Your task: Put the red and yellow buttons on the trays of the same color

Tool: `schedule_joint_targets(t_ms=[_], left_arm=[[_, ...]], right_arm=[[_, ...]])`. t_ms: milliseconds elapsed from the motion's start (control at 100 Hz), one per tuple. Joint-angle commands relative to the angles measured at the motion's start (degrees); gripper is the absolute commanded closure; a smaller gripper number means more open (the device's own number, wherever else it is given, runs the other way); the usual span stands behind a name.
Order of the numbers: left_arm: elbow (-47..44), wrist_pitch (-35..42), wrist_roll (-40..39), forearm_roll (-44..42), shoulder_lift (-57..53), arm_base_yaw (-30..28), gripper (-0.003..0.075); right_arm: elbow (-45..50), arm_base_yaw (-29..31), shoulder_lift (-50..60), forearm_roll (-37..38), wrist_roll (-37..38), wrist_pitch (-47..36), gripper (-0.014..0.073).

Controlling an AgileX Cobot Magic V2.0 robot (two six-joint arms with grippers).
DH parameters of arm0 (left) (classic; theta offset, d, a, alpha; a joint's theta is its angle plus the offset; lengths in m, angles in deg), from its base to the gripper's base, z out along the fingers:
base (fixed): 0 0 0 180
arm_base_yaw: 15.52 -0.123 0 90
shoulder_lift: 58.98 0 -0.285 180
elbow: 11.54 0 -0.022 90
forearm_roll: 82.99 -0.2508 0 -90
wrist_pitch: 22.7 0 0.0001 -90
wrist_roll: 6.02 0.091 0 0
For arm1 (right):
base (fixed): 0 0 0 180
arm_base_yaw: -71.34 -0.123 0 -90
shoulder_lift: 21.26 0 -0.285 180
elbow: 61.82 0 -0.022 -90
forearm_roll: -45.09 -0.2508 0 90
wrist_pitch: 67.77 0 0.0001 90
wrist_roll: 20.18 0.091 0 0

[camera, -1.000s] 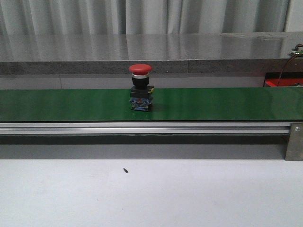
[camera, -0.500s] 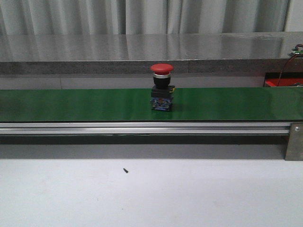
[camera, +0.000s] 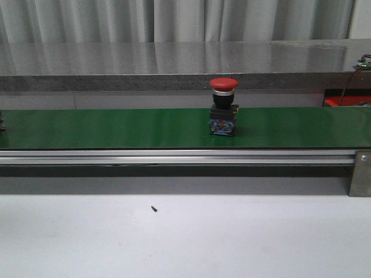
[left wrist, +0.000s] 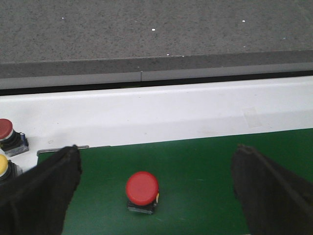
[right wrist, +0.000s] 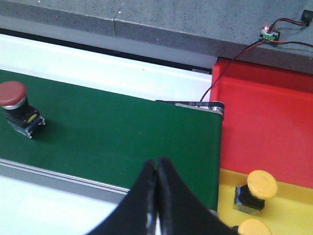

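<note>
The red button (camera: pixel 224 108) had travelled rightward along the green belt (camera: pixel 104 128) over the last second, from left of centre to right of centre in the front view, and it stood upright there, clear of both belt edges.

Nearest the front camera lay the pale tabletop (camera: pixel 232 237) with 1 small dark speck (camera: pixel 154 208) on it, then the aluminium rail (camera: pixel 174 156) along the belt's near edge. Open belt ran on both sides of the button. Behind the belt rose a grey stone ledge (camera: pixel 174 61).

Neither arm showed in the front view. The left wrist view showed the left claw (left wrist: pixel 156 196) spread wide, its 2 dark fingers (left wrist: pixel 39 196) well apart over the belt, another red button lying between them but untouched. That view alone showed 2 more buttons off the belt's end, a third red button (left wrist: pixel 6 131) and a yellow button (left wrist: pixel 3 165).

The right wrist view showed the right claw (right wrist: pixel 156 196) with its fingers pressed together, holding nothing, above the belt's near edge. Only here did the belt's end roller (right wrist: pixel 195 105) appear, with the red tray (right wrist: pixel 264 117) just beyond it and the yellow tray (right wrist: pixel 293 205) beside that, carrying 2 yellow-capped buttons (right wrist: pixel 259 188).

The red button had a domed mushroom cap, a silver collar and a black body on a blue base.
</note>
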Motion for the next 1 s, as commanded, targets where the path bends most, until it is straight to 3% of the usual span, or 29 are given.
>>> schedule_joint_targets(t_ms=[0, 280, 570, 780, 830, 900, 990], left_arm=[[-4.06, 6.1, 0.34, 1.55, -6.57, 1.68, 0.0151], [-24.39, 11.45, 0.34, 1.67, -24.13, 3.17, 0.0339], [-37.08, 12.76, 0.34, 1.67, -35.97, 3.17, 0.0739], [-38.05, 13.17, 0.34, 1.67, -36.55, 3.17, 0.0739], [-38.05, 13.54, 0.34, 1.67, -36.55, 3.17, 0.0739], [-38.05, 14.22, 0.34, 1.67, -36.55, 3.17, 0.0739], [-38.05, 14.33, 0.34, 1.67, -36.55, 3.17, 0.0739]], right_arm=[[-1.35, -0.07, 0.43, -1.04, -0.39, -3.98, 0.0662], [-1.35, -0.07, 0.43, -1.04, -0.39, -3.98, 0.0662], [-1.35, -0.07, 0.33, -1.74, -0.39, -2.28, 0.0662], [-1.35, -0.07, 0.26, -1.82, -0.39, 0.0, 0.0647], [-1.55, -0.07, -0.13, -1.82, -0.45, 1.01, 0.0601], [-1.97, -0.07, -0.96, -1.82, -0.51, 2.69, 0.047], [-2.03, -0.07, -2.34, -1.82, -0.51, 3.66, 0.0215]])
